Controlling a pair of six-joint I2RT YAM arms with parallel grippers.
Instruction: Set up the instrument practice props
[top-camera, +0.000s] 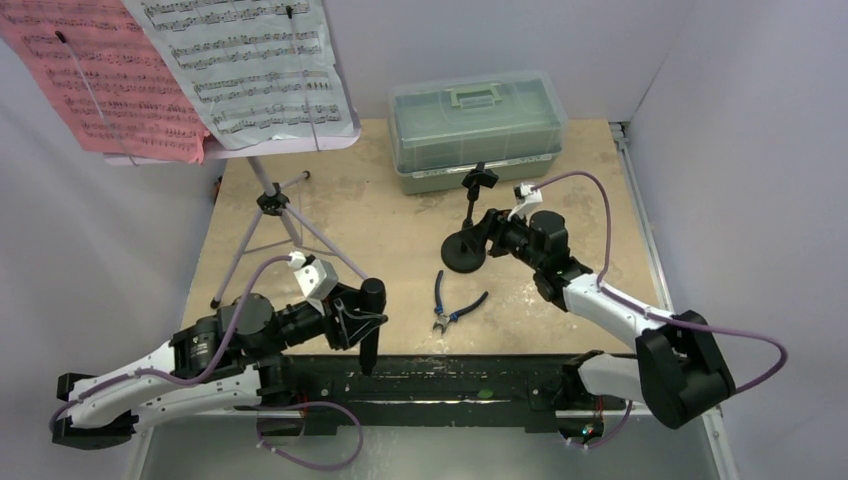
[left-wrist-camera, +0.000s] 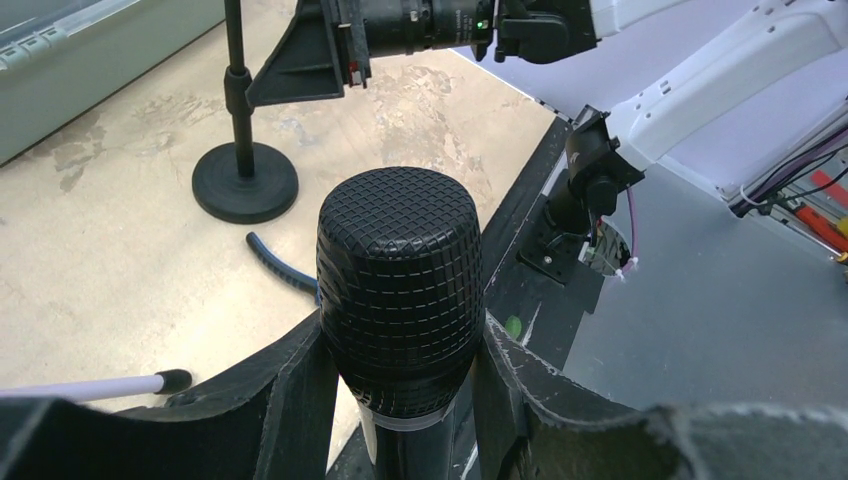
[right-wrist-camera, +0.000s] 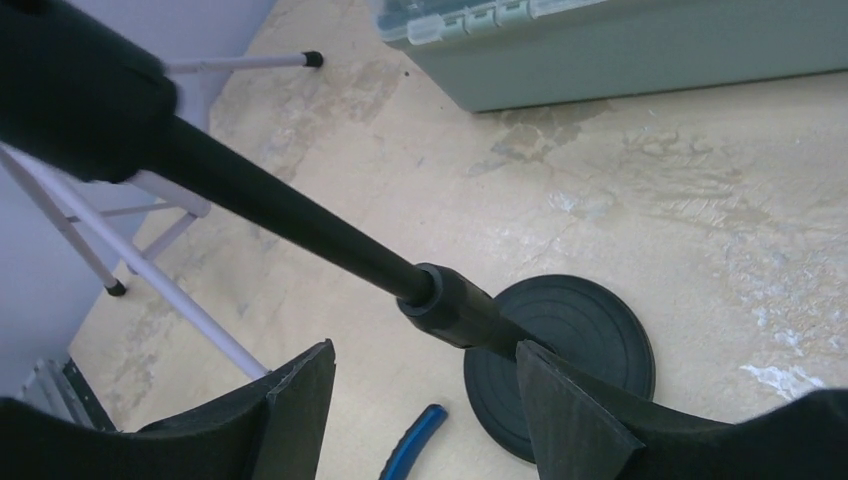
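Top view first: the music stand (top-camera: 272, 201) sits on its tripod legs at the far-left corner of the tabletop (top-camera: 390, 225), with the pink sheet (top-camera: 100, 80) and the white sheet (top-camera: 250, 70) side by side on it, white one overlapping the pink a bit. The green toolbox (top-camera: 478, 130) is against the far edge, lid on. The round-based stand (top-camera: 464, 252) is upright near the middle, just in front of the toolbox. The right gripper (top-camera: 487, 232) is right at its pole. The pliers (top-camera: 452, 305) lie just near-side of the base, between the two arms. The left gripper (top-camera: 370, 322) is at the near edge, left of the pliers, holding the microphone (top-camera: 372, 295) upright.

Left wrist view: jaws clamped on the mic body just under the mesh head, a finger (left-wrist-camera: 290, 400) on each side. Behind it you can see the stand's base, a bit of blue pliers handle and one rubber-tipped tripod foot.

Right wrist view: jaws are apart with the stand's pole just beyond the fingertips. The pole isn't between the fingers yet, so it's not pinched. One tripod leg runs nearby on the left, and the toolbox corner is up top.
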